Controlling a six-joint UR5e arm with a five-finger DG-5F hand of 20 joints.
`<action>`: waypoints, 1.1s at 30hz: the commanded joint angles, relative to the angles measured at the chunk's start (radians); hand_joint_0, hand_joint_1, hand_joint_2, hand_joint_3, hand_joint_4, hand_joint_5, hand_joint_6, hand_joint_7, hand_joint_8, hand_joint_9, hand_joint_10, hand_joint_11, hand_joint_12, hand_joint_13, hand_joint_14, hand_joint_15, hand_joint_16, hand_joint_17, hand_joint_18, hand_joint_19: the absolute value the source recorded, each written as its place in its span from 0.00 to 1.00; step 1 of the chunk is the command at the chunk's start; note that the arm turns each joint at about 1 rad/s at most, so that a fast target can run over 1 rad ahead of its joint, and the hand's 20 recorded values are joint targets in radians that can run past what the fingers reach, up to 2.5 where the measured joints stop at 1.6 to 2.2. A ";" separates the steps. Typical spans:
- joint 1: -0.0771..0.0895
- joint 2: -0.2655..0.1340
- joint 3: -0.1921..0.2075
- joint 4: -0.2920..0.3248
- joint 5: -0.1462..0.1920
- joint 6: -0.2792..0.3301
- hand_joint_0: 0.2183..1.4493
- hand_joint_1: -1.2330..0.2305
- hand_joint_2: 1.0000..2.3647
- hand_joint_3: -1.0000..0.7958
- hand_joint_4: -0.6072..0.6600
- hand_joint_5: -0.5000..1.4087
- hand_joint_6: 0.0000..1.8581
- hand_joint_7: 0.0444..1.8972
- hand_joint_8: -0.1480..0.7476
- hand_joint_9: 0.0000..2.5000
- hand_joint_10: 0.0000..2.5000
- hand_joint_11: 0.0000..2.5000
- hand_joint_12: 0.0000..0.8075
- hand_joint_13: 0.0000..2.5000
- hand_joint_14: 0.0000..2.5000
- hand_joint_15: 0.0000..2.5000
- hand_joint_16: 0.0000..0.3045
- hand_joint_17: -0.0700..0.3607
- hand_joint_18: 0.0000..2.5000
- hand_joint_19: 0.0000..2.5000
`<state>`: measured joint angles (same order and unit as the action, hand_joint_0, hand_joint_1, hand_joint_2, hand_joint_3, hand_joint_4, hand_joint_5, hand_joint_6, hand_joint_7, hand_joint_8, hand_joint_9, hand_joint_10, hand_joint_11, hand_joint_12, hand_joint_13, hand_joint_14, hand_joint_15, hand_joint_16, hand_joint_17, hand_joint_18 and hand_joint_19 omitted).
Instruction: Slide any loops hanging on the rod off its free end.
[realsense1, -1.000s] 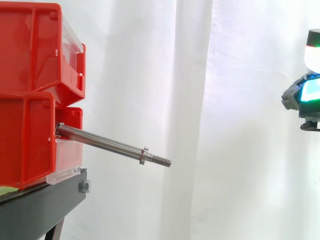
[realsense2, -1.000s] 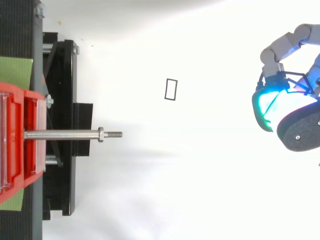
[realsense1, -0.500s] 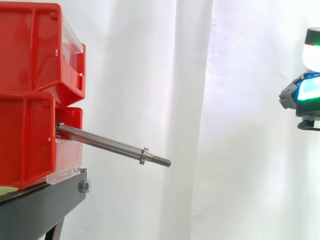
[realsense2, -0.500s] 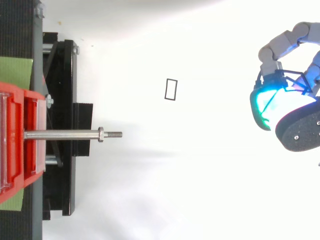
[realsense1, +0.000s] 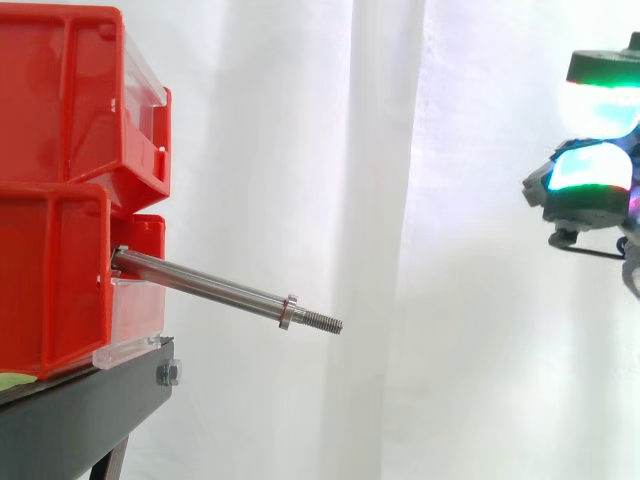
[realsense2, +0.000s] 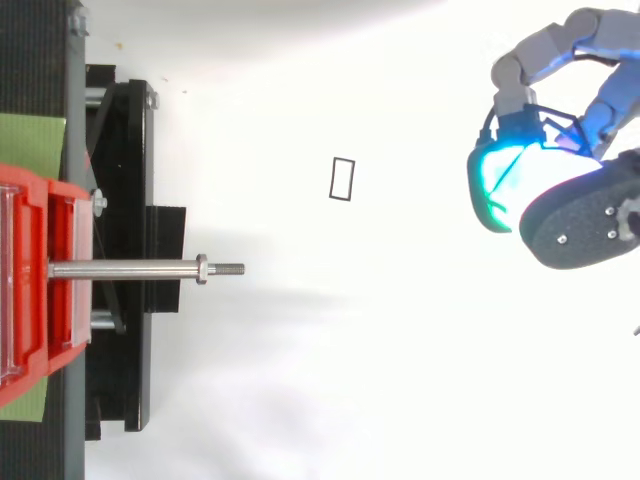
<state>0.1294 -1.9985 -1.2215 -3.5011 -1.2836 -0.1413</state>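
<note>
Where the rod (realsense1: 200, 284) has its fixed end, two red bins (realsense1: 60, 150) are stacked. The upper one sits above the rod's root and the lower one holds that root at its clear front. Both rest on a black stand (realsense1: 90, 410) that lies below the rod. The rod juts out of the lower bin toward the right, sloping slightly downward in the side view. Its shaft is plain polished metal up to a nut (realsense1: 288, 312) near the free end, and past the nut a short threaded tip (realsense1: 322, 321) points into open air before the white curtain (realsense1: 450, 330). In the top view a small black-outlined rectangle (realsense2: 342, 179) lies on the white ground to the right of the rod's tip, off to one side of its line. Farthest from the rod, well apart from its free end and higher than it in the side view, hangs the hand (realsense1: 585, 190), glowing green and white. Whether it is clenched on nothing or grasping something cannot be told.
</note>
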 joint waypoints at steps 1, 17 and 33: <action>0.001 0.000 -0.033 0.068 0.006 0.014 0.20 0.41 0.00 0.28 0.55 0.21 0.43 0.66 0.42 0.42 0.01 0.13 0.33 0.39 0.00 0.09 0.15 0.40 0.37 0.21; 0.006 0.000 -0.035 0.094 0.049 0.014 0.17 0.42 0.00 0.28 0.56 0.21 0.42 0.64 0.43 0.44 0.00 0.13 0.35 0.39 0.00 0.08 0.16 0.41 0.39 0.20; 0.007 0.000 -0.035 0.111 0.067 0.014 0.19 0.40 0.00 0.28 0.55 0.21 0.42 0.63 0.42 0.43 0.00 0.14 0.33 0.39 0.00 0.09 0.15 0.40 0.38 0.22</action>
<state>0.1365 -1.9988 -1.2563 -3.3919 -1.2193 -0.1273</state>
